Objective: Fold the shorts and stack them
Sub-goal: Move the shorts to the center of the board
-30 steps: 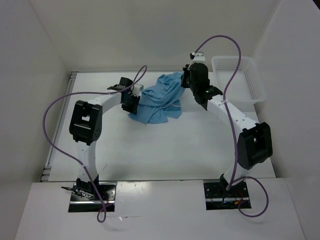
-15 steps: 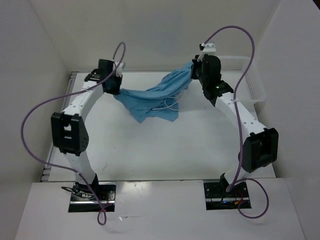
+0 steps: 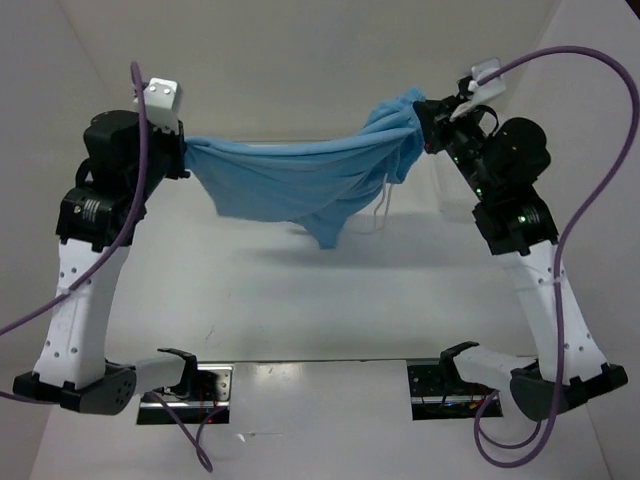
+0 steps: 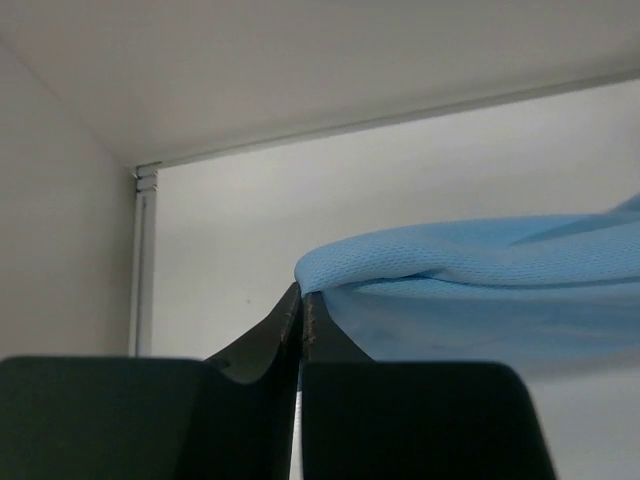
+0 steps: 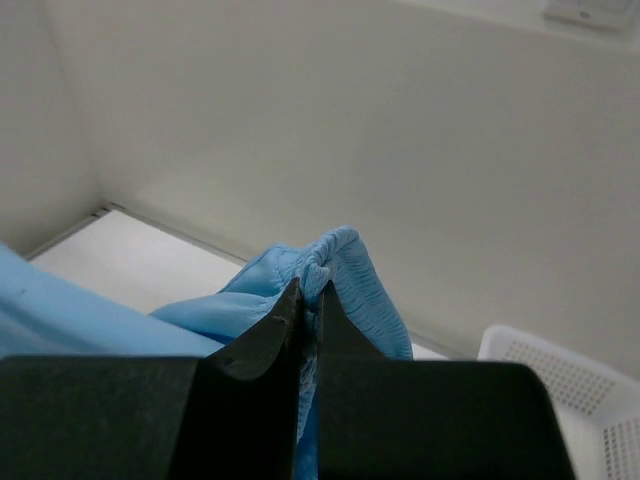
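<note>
Clenched at the left gripper [image 4: 301, 295], fingertips meeting on a rolled edge of the shorts [image 4: 470, 270]. Clenched likewise at the right gripper [image 5: 308, 290], pinching a gathered, ribbed bunch, seemingly waistband. Stretched between the two as a sagging blue hammock, high above the table [image 3: 300, 300] and touching nothing else. Hangs lowest right of middle, with one part drooping to a point. Trails the thin white drawstring [image 3: 381, 208] in a loop below the right-hand end.

As a judgement of risk: may slip from either pinch, with so little cloth between the fingertips and such a taut span. Would then drop in a heap and need regrasping. Could land twisted if lowered as held, given the bunched, unspread right side, and so give a crooked fold. Might trap the drawstring under the cloth, or catch it on the right arm, on the way down. Might brush the white mesh basket [image 5: 560, 385] if swung toward the far right.

Hard to tell which corners held, whether one layer or several in each pinch, whether front or back uppermost. Cut off in both wrist views beyond the nearest cloth. No clear sight of the basket from above, where the right arm blocks that corner.
</note>
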